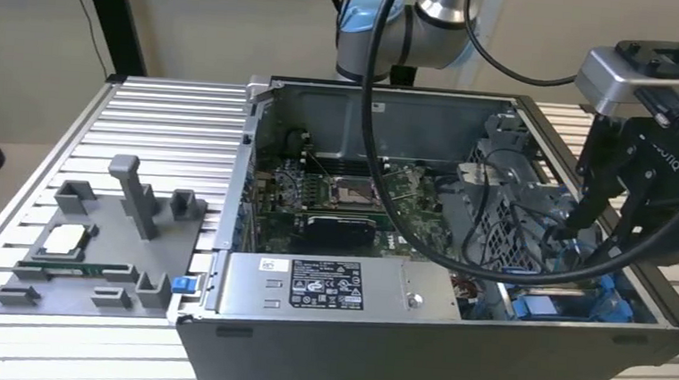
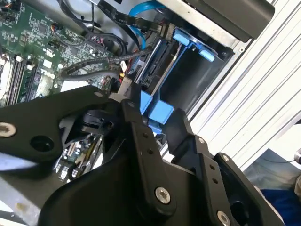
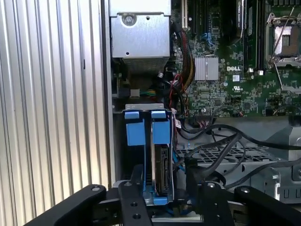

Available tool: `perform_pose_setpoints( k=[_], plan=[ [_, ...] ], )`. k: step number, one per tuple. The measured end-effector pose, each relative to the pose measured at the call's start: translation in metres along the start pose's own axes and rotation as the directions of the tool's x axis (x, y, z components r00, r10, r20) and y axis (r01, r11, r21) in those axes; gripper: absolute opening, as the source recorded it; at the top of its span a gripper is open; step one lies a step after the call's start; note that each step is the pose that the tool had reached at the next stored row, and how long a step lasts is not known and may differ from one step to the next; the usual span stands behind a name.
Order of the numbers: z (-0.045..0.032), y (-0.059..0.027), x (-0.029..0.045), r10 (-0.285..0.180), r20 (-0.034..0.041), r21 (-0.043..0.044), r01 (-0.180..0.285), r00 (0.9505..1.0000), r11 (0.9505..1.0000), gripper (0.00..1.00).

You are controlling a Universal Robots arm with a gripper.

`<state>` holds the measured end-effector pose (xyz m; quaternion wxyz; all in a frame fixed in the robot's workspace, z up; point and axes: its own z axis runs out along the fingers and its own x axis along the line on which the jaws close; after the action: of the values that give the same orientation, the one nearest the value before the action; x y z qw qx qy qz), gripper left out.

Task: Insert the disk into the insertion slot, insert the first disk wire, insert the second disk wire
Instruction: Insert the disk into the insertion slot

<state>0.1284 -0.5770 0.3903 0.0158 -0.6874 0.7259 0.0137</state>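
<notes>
Holding: cannot tell whether the gripper (image 1: 578,235) is apart or clamped. In the second wrist view the blue end of the carrier lies right at its tip.
Gripper place: it hangs over the near corner of the case (image 1: 424,357) at the exterior view's right, reaching down just inside the side wall.
Disk: the disk (image 3: 162,176) stands on edge inside the slot. Its silver side and blue carrier show in the first wrist view, and its near end runs in under the gripper.
Slot: the slot (image 3: 134,157) lies along the case's side wall, next to the table's slats. Two blue tabs (image 3: 146,129) stand at its far end, and a dark bare gap lies beside the disk.
Wires: black cables (image 3: 273,142) loop loose over the perforated cage (image 3: 244,154), just beside the slot. A blue cable (image 2: 141,7) curves near the bay in the second wrist view.
Board: the motherboard (image 3: 225,80) covers the case floor beyond the cage.
Power box: the grey labelled box (image 1: 333,288) lies along the case's near edge.
Table: the slatted table (image 1: 165,115) carries the case. A grey fixture (image 1: 91,244) lies beside the case, towards the table's edge at the exterior view's left.
</notes>
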Motion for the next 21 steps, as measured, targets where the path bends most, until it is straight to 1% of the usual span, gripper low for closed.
perform_pose_setpoints(
  k=[8,13,16,17,21],
  plan=[
    [-0.0001,0.0,0.0,0.0,0.0002,0.0,0.0,1.0,1.0,0.0],
    [-0.0047,0.0,-0.0003,0.0,0.0002,0.0,0.0,1.0,1.0,0.0],
    [-0.0049,0.0029,-0.0017,0.0,-0.0001,0.0014,0.0,1.0,1.0,0.0],
    [-0.0048,0.0046,-0.0036,0.0,-0.0015,0.0023,0.0,1.0,1.0,0.0],
    [-0.0036,0.0087,-0.0163,0.0,-0.0063,0.0076,0.0,1.0,1.0,0.0]
  ],
)
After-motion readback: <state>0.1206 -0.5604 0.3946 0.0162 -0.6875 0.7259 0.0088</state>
